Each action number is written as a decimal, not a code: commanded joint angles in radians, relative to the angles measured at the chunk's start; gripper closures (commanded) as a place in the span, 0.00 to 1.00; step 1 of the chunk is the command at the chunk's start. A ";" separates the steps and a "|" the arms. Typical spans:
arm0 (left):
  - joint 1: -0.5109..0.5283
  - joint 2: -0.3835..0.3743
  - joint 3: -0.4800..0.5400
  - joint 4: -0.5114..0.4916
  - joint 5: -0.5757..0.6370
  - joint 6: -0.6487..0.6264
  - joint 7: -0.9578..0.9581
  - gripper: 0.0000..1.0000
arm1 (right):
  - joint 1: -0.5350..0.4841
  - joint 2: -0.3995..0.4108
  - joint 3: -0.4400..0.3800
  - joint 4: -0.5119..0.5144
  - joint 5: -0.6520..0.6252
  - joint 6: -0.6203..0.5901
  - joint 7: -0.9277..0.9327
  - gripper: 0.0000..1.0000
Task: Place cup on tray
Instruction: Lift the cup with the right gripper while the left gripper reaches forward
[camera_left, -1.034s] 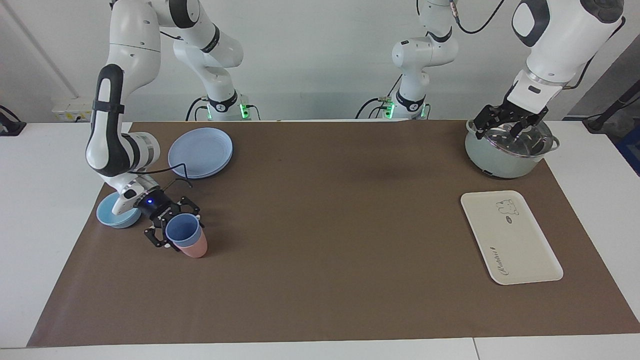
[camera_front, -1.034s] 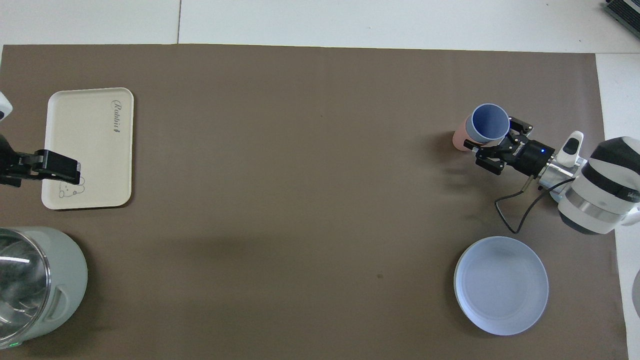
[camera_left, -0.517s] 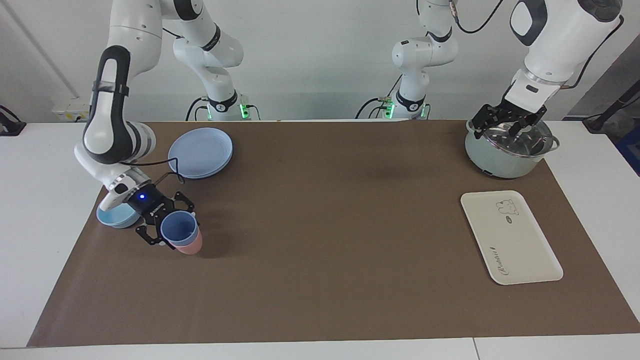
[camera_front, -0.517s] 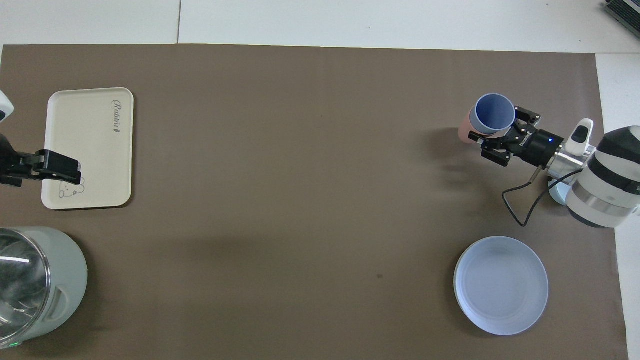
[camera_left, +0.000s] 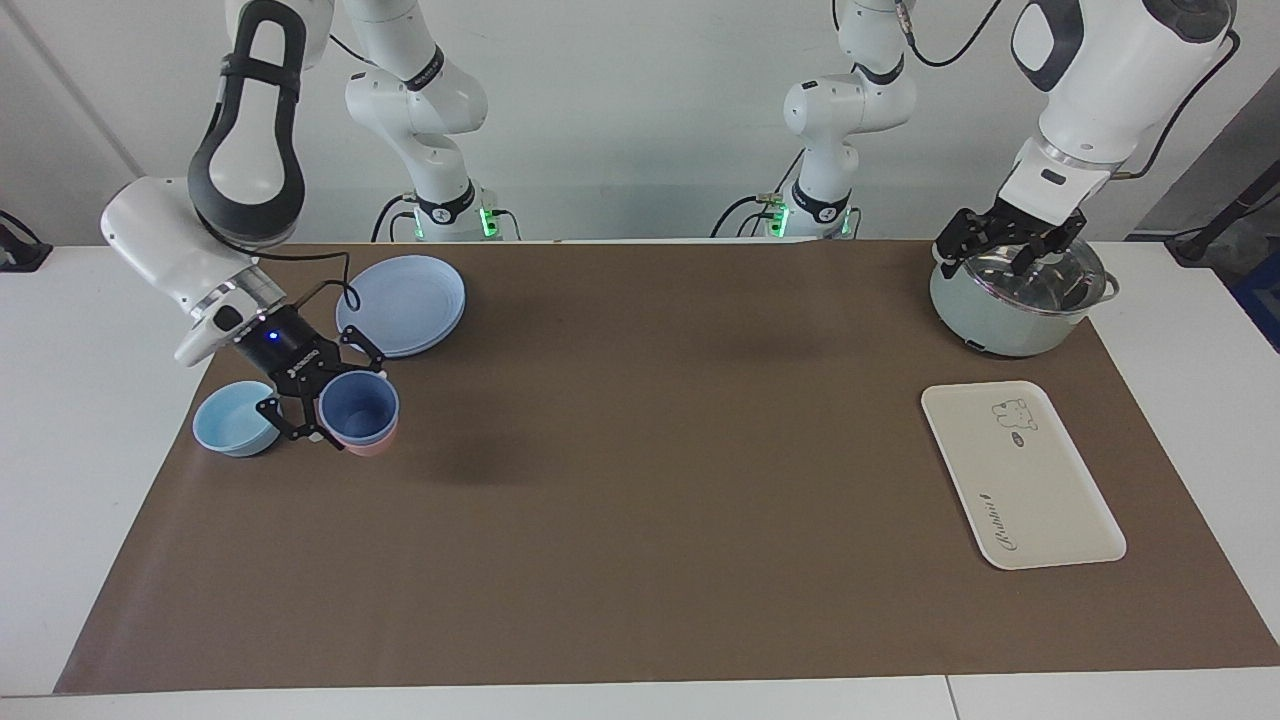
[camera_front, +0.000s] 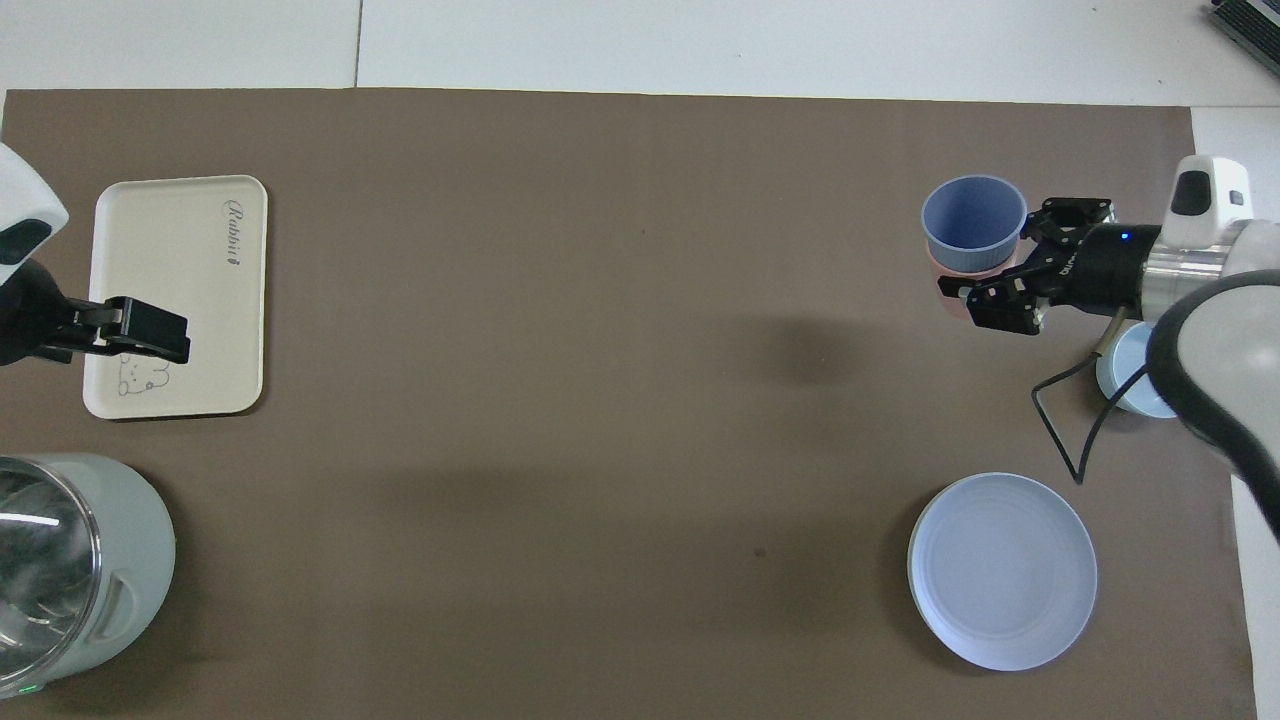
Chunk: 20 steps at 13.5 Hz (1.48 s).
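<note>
- Across the whole mat (camera_left: 650, 450): a long carry ahead, from the right arm's end to the left arm's end. Likely trouble: a fast swing that loosens the load on the way.
- Over the tray: left gripper (camera_left: 1008, 250), fingers spread, gripping nothing, waiting. Risk of a clash if the right arm reaches to that end while this one hangs there.
- On the mat near the pot, farther from the robots: tray (camera_left: 1020, 480), flat and bare. Shallow rim, so a tilted set-down may tip the load over the edge.
- At the right arm's end: plate (camera_left: 400, 305) and bowl (camera_left: 232, 420), both close under the raised load. Could be knocked by a low sweep.
- Up in the air over the mat, beside the bowl, well apart from the tray: cup (camera_left: 358, 405), seated in the pink one that the right gripper (camera_left: 322, 405) has clamped tight.
- Nested under it and lifted along: pink cup (camera_left: 368, 445). Chief hazard by this reading: clamped between the fingers, so may land on the tray as an unwanted extra.
- Cup mouth up and open to both cameras, narrow base down inside the pink one. Long axis close to upright; cannot tell the direction of any lean.
</note>
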 joint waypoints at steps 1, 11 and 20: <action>-0.006 -0.033 0.009 -0.064 -0.097 0.071 0.002 0.00 | 0.117 -0.025 0.002 0.047 -0.242 0.002 0.283 1.00; -0.188 0.084 0.009 -0.091 -0.556 0.411 -0.395 0.14 | 0.504 -0.010 0.008 0.136 -0.631 -0.021 0.742 1.00; -0.330 0.119 0.008 -0.072 -0.768 0.521 -0.510 0.40 | 0.518 0.000 0.022 0.155 -0.631 -0.003 0.755 1.00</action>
